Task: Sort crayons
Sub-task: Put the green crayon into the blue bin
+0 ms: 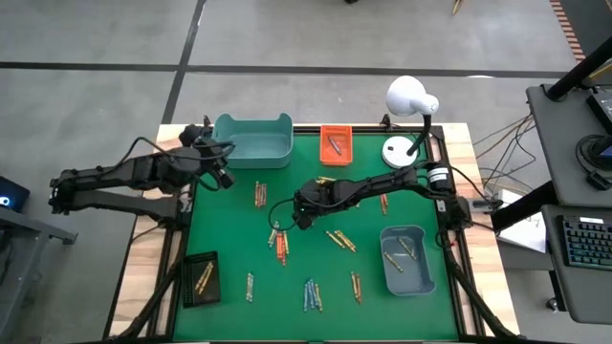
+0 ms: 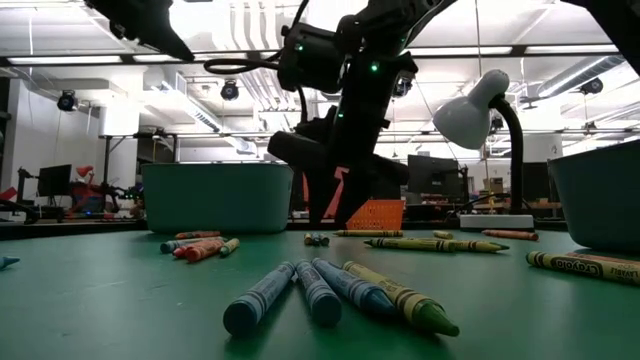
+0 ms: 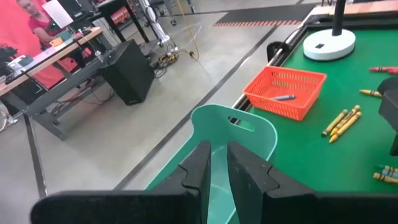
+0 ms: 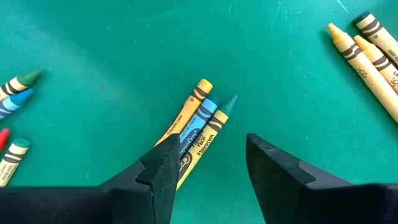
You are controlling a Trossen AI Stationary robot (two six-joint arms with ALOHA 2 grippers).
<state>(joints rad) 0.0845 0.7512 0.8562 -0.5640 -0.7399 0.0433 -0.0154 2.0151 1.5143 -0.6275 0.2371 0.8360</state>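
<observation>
Under our right tool (image 4: pixel 208 165) lies a little bunch of crayons (image 4: pixel 198 127), a yellow one, a blue one and a teal one side by side on the green counter (image 4: pixel 124 56). We hold the tool's two fingers only part open, low over the bunch, and nothing is between them. One finger sits over the end of the bunch, so we think we must close on just one crayon, or we may drag its neighbours too.

More crayons lie loose all around this tool, some near, some well apart. Bins wait for them: an orange bin (image 1: pixel 336 143) and a teal bin (image 1: pixel 252 139) beyond the tool, a grey bin (image 1: pixel 407 259) and a black tray (image 1: pixel 200 278) to its sides.

Our left tool (image 3: pixel 219 168) waits over the teal bin's rim with its fingers narrow and empty.
</observation>
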